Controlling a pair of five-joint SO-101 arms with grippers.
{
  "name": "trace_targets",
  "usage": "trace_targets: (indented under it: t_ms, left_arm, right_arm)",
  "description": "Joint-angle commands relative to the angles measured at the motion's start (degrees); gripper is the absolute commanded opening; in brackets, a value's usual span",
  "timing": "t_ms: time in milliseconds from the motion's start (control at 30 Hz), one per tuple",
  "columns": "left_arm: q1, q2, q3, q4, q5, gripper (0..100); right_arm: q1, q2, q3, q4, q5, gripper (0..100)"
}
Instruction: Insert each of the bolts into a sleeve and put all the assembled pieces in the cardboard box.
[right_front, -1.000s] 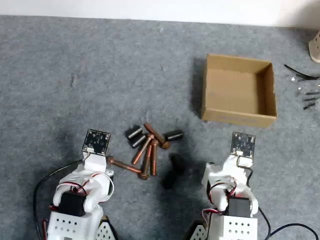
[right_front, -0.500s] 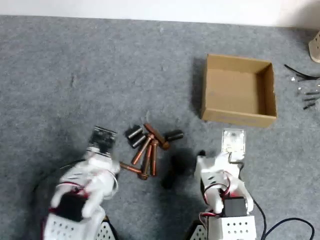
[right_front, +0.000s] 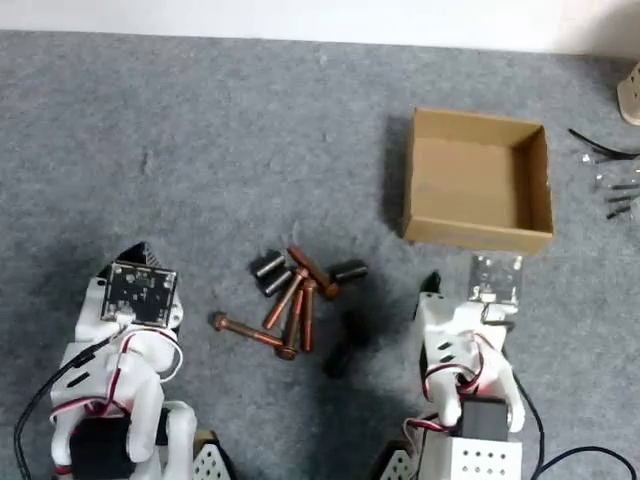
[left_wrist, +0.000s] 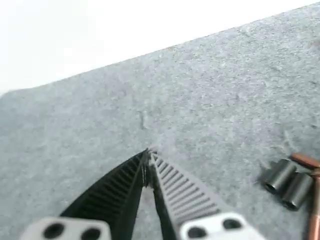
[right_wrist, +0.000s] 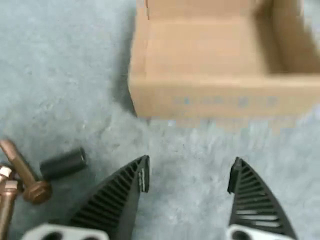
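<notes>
Copper-coloured bolts (right_front: 307, 315) lie heaped near the middle of the tabletop (right_front: 150, 150), touching and crossing, with dark sleeves (right_front: 267, 265) just beside them. The cardboard box (right_front: 476, 237) stands empty toward the right edge. The left gripper (left_wrist: 149, 155) is clenched on nothing; the right gripper (right_wrist: 189, 175) is partly open and empty. Pinching one bolt could drag its neighbours, and a round sleeve may roll off when nudged (the rough tabletop gives only some hold). Faint print on the box's near wall is too blurred to read.
</notes>
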Motion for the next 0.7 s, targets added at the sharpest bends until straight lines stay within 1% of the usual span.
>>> trace_targets:
  t_ms: [0, 100, 233, 267, 333, 400, 433, 533, 600, 667]
  left_arm:
    - [-0.13, 10.59, -4.0, -1.32, -0.18, 1]
    - [0.92, 24.31, -9.1, -1.23, 1.67, 1]
    - [1.1, 42.33, -18.07, -1.49, 8.79, 1]
    - [1.36, 46.02, -20.0, -2.64, 9.76, 1]
    - [2.86, 52.18, -22.46, -7.56, 10.73, 1]
    - [4.88, 56.75, -23.43, -12.13, 11.78, 1]
    - [5.67, 58.07, -24.31, -12.75, 12.75, 1]
    - [7.69, 60.97, -24.66, -10.46, 15.38, 1]
    - [9.98, 62.64, -24.66, -12.22, 16.97, 1]
    - [11.74, 63.52, -23.16, -14.95, 17.32, 1]
  right_arm:
    - [-2.95, 1.71, -3.65, -1.36, 3.69, 23.5]
    - [-8.66, 7.52, -4.97, 1.19, 3.69, 23.5]
    - [-12.18, 20.09, -11.56, 0.92, 3.52, 23.5]
    - [-12.88, 23.6, -13.49, 0.13, 3.52, 23.5]
    - [-13.85, 30.81, -17.1, -3.74, 3.69, 23.5]
    - [-14.11, 38.29, -20.44, -6.37, 3.78, 23.5]
    - [-14.29, 42.07, -21.93, -6.37, 3.69, 23.5]
    - [-14.64, 52.44, -25.71, -6.37, 3.52, 23.5]
    - [-14.81, 58.24, -28.62, -6.64, 3.78, 23.5]
    - [-16.48, 62.02, -31.96, -6.73, 3.87, 23.5]
